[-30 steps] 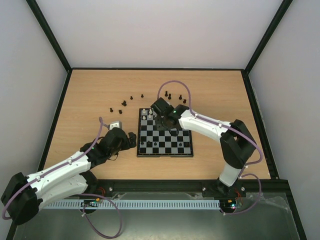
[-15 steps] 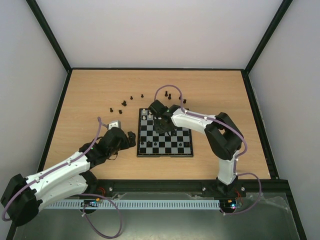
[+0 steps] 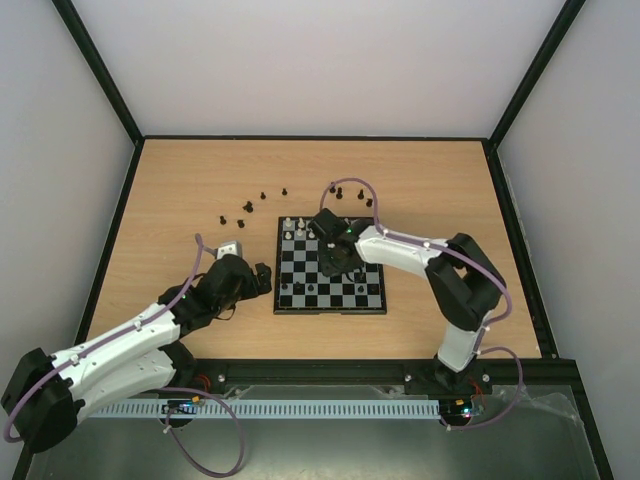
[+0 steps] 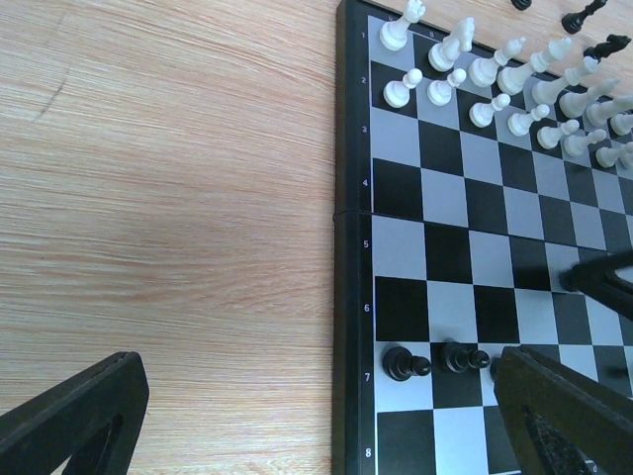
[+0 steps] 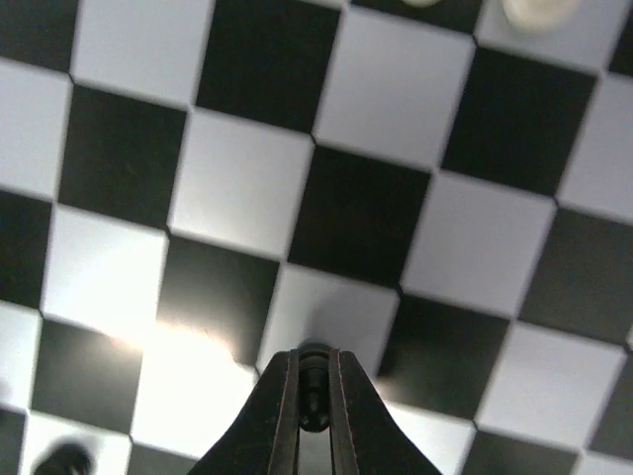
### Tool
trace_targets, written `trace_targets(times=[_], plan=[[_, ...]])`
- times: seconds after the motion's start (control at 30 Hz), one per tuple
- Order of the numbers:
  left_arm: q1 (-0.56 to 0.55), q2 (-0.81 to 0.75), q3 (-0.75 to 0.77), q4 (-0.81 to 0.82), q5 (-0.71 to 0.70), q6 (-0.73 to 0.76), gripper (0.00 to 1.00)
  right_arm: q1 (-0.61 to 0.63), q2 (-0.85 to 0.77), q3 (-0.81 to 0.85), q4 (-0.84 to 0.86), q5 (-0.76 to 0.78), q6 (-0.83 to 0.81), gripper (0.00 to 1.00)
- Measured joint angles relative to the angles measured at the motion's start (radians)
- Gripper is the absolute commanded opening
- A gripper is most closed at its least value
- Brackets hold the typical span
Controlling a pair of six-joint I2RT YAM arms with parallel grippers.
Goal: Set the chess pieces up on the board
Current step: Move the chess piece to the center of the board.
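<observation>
Top cam first. The board (image 3: 330,268) sits mid-table (image 3: 180,180), edges square to the table. White pieces (image 3: 297,227) line its 12 o'clock edge, and black pawns (image 3: 311,289) stand one row in from the 6 o'clock edge. Loose black pieces (image 3: 246,207) are scattered on the wood from approx 10 to 1 o'clock of the board. My right gripper (image 3: 335,258) is low over the board's middle. The left gripper (image 3: 265,278) is parked just beside the 9 o'clock edge.

Left wrist cam: the left gripper (image 4: 316,396) is released, its fingers (image 4: 69,426) spread wide at the bottom corners. The board fills the 3 o'clock half. Border nos. read 1 to 8, running from 12 down to 6 o'clock. White pieces fill rows 1 and 2, and the black pawns stand on row 7.

Right wrist cam: the right gripper (image 5: 314,396) is at 6 o'clock, its fingers (image 5: 282,416) clenched on one black piece (image 5: 314,388) above a white square. The piece's long axis seems to run with the fingers, pointing down at the board. I can't tell head from base. White blurs show at the 12 to 1 o'clock edge.
</observation>
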Motion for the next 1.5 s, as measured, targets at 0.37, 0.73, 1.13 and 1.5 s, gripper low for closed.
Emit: trace_targets(times=[0.37,0.73,1.13,1.5], plan=[[0.000,0.057,0.000,0.028,0.018,0.004,0.99,0.064,-0.153,-0.163,-0.006,-0.007,0.048,0.02],[0.000,0.059,0.000,0.034,0.021,0.004,0.99,0.080,-0.195,-0.227,-0.010,0.002,0.082,0.03],[0.000,0.080,0.000,0.046,0.021,0.005,1.00,0.080,-0.230,-0.253,-0.024,0.011,0.093,0.16],[0.053,0.174,0.080,0.026,0.003,0.037,1.00,0.080,-0.340,-0.233,-0.026,-0.012,0.085,0.45]])
